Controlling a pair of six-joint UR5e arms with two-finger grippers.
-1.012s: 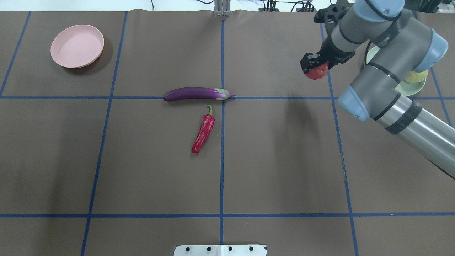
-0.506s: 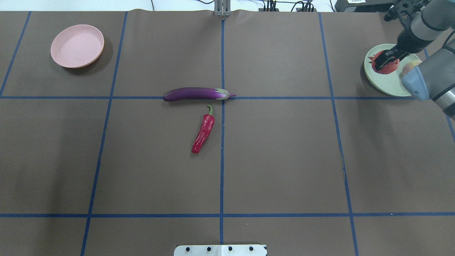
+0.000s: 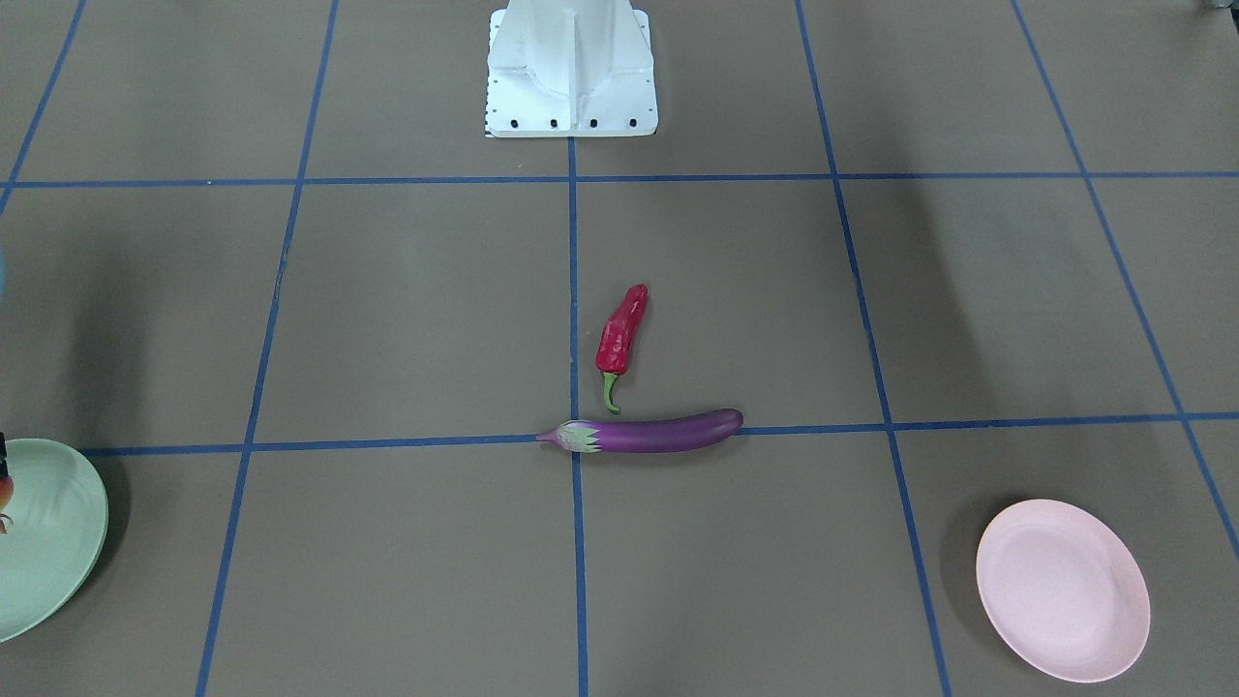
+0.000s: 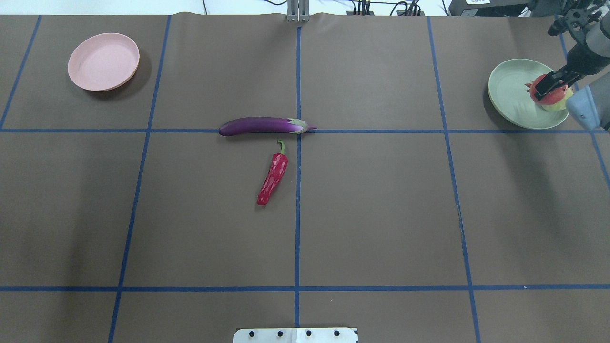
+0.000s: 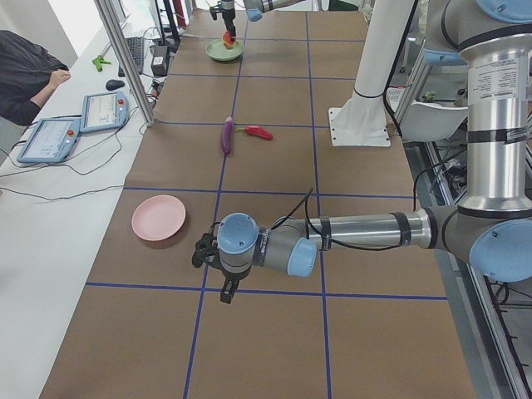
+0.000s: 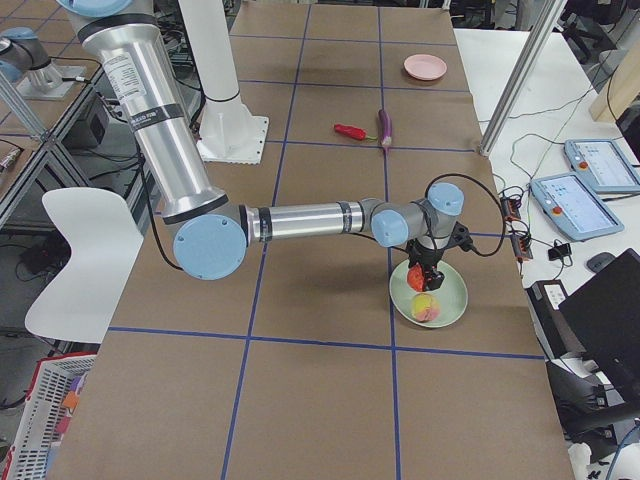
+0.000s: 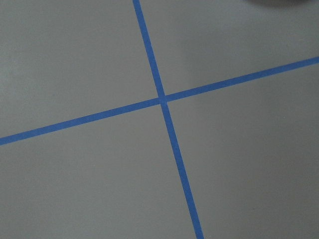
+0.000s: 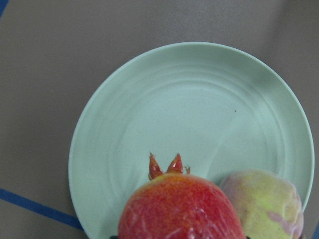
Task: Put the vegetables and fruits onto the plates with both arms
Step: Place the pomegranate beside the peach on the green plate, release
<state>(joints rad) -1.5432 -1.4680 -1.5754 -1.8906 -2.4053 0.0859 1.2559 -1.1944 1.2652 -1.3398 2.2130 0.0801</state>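
- The right gripper (image 4: 543,91) is seen clamped on the pomegranate (image 8: 182,209), a black finger lying across the fruit in the overhead view.
- The pomegranate is held over the mint green plate (image 4: 510,90) at the table's far right, crown pointing toward the plate's middle. Whether it touches the plate cannot be told.
- The peach (image 8: 264,204) is found on the same plate, just beside the pomegranate.
- The eggplant (image 4: 259,126) is laid along a blue tape line at the table's centre, its cap toward the robot's right.
- The chili pepper (image 4: 273,178) is placed just beside it on the robot's side, stem toward the eggplant. Contact cannot be judged.
- The pink plate (image 4: 103,62) is set at the far left, well apart from both vegetables.
- The left gripper (image 5: 228,289) is shown only in the side view, near the pink plate. Whether it is released or clenched cannot be told.
- A crossing of blue tape lines (image 7: 162,99) is recorded by the left wrist camera.
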